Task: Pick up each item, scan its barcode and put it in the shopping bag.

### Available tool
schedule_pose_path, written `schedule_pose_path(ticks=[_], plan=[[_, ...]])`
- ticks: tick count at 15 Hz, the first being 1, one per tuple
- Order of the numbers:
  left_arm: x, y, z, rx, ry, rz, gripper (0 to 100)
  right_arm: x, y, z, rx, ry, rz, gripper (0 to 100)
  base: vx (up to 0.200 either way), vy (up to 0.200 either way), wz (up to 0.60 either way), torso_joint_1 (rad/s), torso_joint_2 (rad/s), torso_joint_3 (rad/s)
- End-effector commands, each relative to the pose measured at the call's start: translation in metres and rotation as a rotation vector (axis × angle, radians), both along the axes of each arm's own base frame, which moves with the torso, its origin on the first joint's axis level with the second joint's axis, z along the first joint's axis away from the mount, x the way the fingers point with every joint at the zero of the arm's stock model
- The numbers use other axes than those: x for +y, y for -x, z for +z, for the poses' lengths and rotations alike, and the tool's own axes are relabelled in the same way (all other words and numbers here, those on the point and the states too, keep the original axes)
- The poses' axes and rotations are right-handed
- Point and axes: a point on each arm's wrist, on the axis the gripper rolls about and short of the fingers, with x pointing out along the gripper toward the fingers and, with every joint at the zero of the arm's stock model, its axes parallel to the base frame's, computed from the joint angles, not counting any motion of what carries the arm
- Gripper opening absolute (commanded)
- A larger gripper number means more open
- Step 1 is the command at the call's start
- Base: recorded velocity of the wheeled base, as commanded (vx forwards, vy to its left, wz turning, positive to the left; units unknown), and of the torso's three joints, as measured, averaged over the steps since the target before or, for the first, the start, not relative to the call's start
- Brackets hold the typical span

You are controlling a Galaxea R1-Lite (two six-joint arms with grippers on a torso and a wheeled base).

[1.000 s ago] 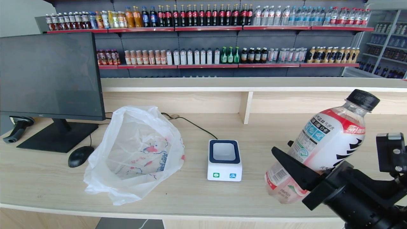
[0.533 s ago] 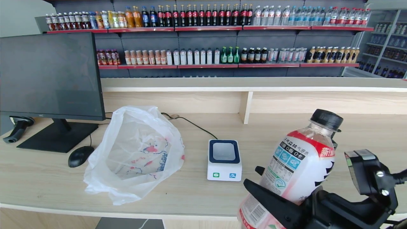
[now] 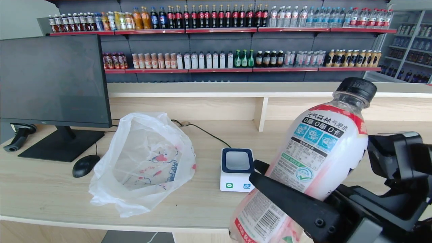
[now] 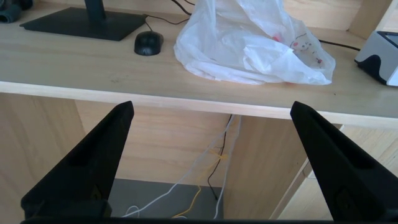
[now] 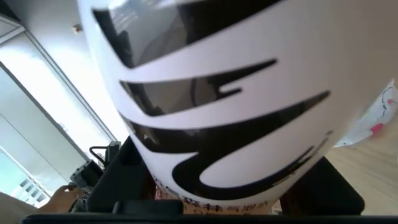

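Bottle first: a clear plastic drink bottle with a black cap and a white, red-banded label (image 3: 314,158) fills the lower right of the head view. It is tilted, with the cap toward the upper right and the barcode end down at the bottom edge of the frame. The right gripper (image 3: 261,175) is clamped around its lower body, with one black finger crossing the front of the label. In the right wrist view the black-striped side of the label (image 5: 211,106) sits right against the lens.

In the picture the bottle's lower part crosses the near edge of the light wooden counter (image 3: 202,202) and overlaps the right corner of the white box-shaped scanner with a dark blue window frame (image 3: 236,168).

A strip of bare counter lies between the scanner and the translucent white plastic shopping bag (image 3: 145,162) at centre left, whose mouth gapes upward. A black mouse (image 3: 84,165) lies just left of the bag, below the black monitor (image 3: 54,77).

The left gripper (image 4: 211,109) is spread wide and holds nothing. It sits in front of and below the counter's front edge, with the bag (image 4: 249,43) and the scanner's corner (image 4: 379,56) above it.
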Motion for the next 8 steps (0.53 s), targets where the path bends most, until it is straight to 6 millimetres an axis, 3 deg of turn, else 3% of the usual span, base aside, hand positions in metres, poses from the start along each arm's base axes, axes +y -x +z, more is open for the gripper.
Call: schedule_pose_path(ticks=[1, 8], plan=[[0.000, 0.000, 0.000, 0.001, 0.000, -0.001, 100, 0.005, 0.004, 0.015, -0.028, -0.058, 0.030, 0, 0.000, 0.000, 0.00, 0.000, 0.00, 0.000], [0.000, 0.000, 0.000, 0.001, 0.000, 0.001, 100, 0.007, 0.012, 0.033, 0.000, -0.164, 0.098, 0, 0.000, 0.000, 0.00, 0.000, 0.00, 0.000]])
